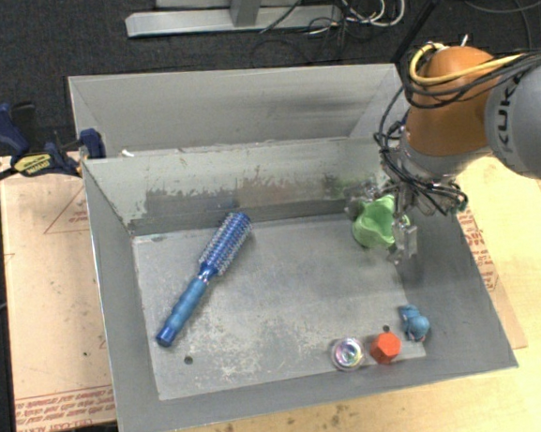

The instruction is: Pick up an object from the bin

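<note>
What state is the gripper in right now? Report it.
Gripper: cannot be told; it is close by a green lump at the back right of the bin.

**A:** What do you have around the rig?

**B:** You're looking down on a dark, speckled carpet floor [12, 54]. It runs along the top of your view and down the left side.

**A:** Any furniture?

**B:** At the top edge you'll see a pale grey metal base [234, 11] lying flat on that floor. A tangle of black and white cables [365, 0] lies just to its right. The light is soft and even.
</note>
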{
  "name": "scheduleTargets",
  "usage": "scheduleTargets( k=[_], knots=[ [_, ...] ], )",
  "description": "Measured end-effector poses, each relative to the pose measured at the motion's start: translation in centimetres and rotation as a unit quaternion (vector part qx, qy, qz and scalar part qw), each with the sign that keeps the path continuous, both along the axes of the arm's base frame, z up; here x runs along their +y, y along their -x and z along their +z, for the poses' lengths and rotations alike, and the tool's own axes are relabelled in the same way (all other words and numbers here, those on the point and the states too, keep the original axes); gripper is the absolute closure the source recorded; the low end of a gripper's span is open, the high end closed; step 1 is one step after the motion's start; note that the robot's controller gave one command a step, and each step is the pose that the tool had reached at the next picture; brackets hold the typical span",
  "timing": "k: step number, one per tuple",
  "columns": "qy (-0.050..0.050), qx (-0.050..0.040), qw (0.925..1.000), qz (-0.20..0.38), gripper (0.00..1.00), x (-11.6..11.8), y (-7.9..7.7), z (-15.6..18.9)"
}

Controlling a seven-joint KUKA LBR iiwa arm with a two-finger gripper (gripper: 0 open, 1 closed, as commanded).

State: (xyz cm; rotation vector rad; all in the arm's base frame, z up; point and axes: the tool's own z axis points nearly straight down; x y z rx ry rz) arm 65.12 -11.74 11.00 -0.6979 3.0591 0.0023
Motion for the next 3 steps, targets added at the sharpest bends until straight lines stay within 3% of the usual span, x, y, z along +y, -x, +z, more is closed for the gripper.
scheduleTargets(
  k=[1, 2, 3],
  knots=[
    [0.000, 0.0005, 0.9993, -0.037, 0.00, -2.7, 0.7, -1.2],
    [-0.001, 0.0003, 0.9993, -0.037, 1.00, -2.5, 0.7, -1.2],
    [0.002, -0.0045, 0.9995, -0.031, 1.00, -1.3, 2.6, 16.1]
  ],
)
